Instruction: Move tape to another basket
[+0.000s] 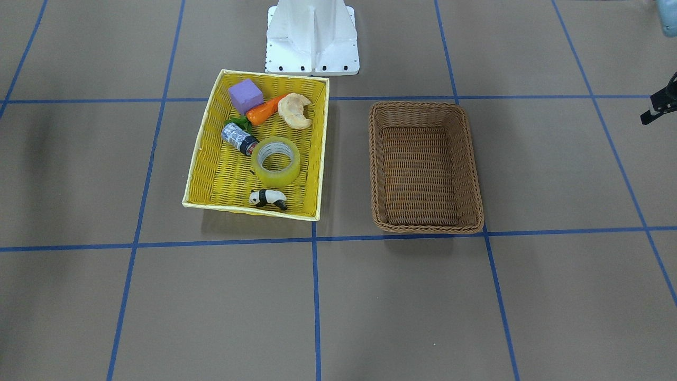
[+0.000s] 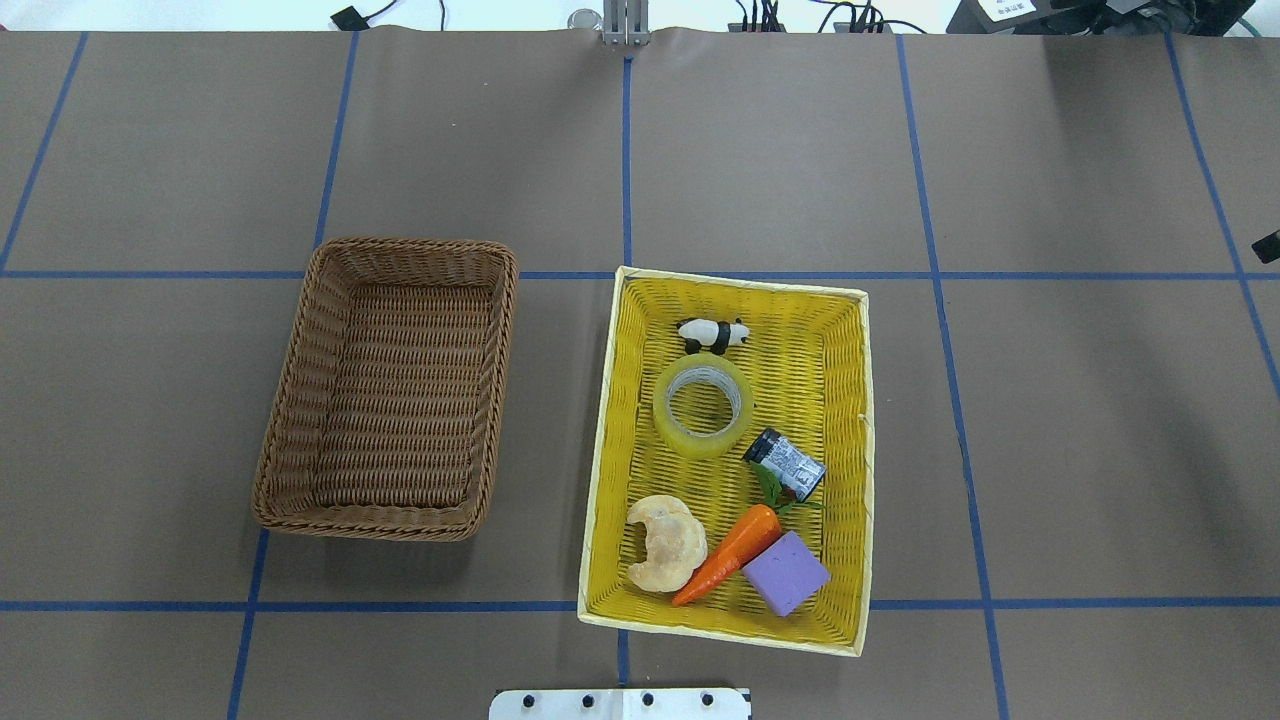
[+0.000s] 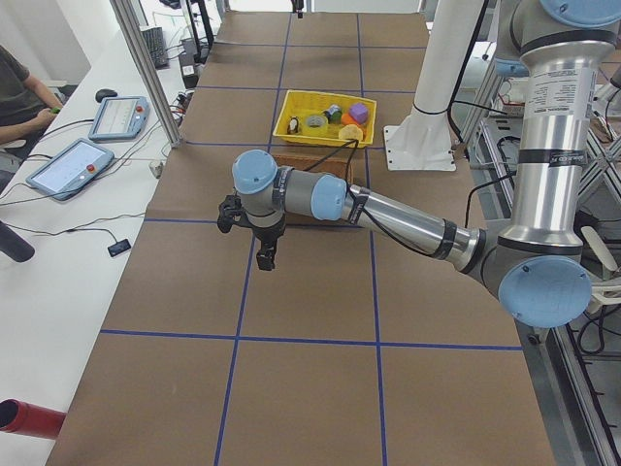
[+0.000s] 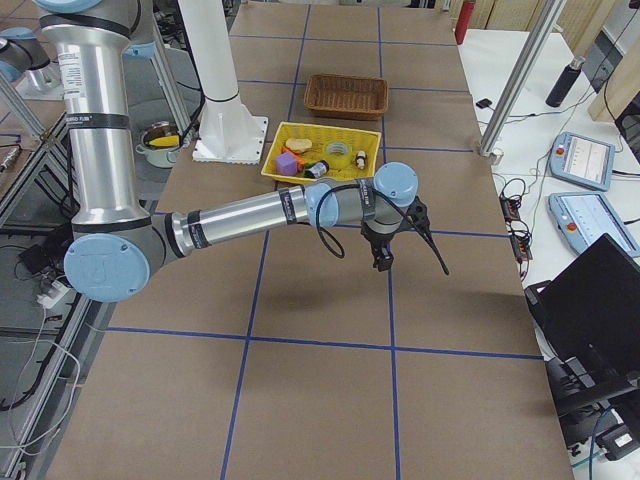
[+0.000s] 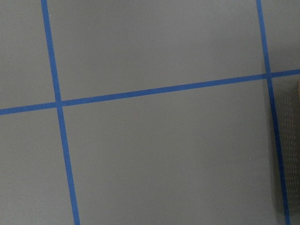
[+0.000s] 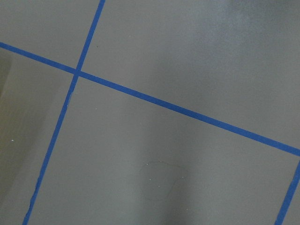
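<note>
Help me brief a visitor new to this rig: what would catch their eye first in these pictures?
The bright yellow basket on the robot's right stands out first, crowded with a tape roll, a toy carrot, a purple cube and a panda figure. Beside it, on the robot's left, sits the brown wicker basket with nothing in it.

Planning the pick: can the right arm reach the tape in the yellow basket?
Probably yes: the tape lies flat, uncovered, in the yellow basket; the right gripper hangs beside that basket.
</note>
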Tool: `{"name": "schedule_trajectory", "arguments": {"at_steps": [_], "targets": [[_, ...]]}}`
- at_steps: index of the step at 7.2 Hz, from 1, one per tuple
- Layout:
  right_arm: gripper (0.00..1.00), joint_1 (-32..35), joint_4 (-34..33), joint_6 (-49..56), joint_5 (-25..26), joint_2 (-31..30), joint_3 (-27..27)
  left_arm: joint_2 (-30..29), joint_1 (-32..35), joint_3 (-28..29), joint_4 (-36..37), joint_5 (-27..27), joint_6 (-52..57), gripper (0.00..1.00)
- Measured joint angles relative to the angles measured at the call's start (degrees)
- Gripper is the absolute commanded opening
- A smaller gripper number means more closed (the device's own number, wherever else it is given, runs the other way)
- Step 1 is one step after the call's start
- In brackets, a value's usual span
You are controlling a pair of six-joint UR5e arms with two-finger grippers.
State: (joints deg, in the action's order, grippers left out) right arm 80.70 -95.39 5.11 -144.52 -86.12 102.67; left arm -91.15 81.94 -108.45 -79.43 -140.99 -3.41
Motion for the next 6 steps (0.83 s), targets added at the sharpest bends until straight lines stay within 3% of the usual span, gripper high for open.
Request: {"name": "schedule_trajectory", "arguments": {"at_steps": [3, 5, 6], "targets": [[1.0, -3.1, 4.6, -5.8, 0.3, -0.1, 1.5, 0.1, -0.5, -0.1, -0.1, -0.1, -0.8, 0.98], [1.0, -9.7, 13.4, -20.8, 2.2, 0.0, 2.4, 0.6, -0.5, -0.5, -0.2, -0.5, -3.1, 0.98], [1.0, -15.1, 20.1, -32.7, 5.7, 0.4, 2.8, 0.8, -0.5, -0.8, -0.3, -0.5, -3.5, 0.98]]}}
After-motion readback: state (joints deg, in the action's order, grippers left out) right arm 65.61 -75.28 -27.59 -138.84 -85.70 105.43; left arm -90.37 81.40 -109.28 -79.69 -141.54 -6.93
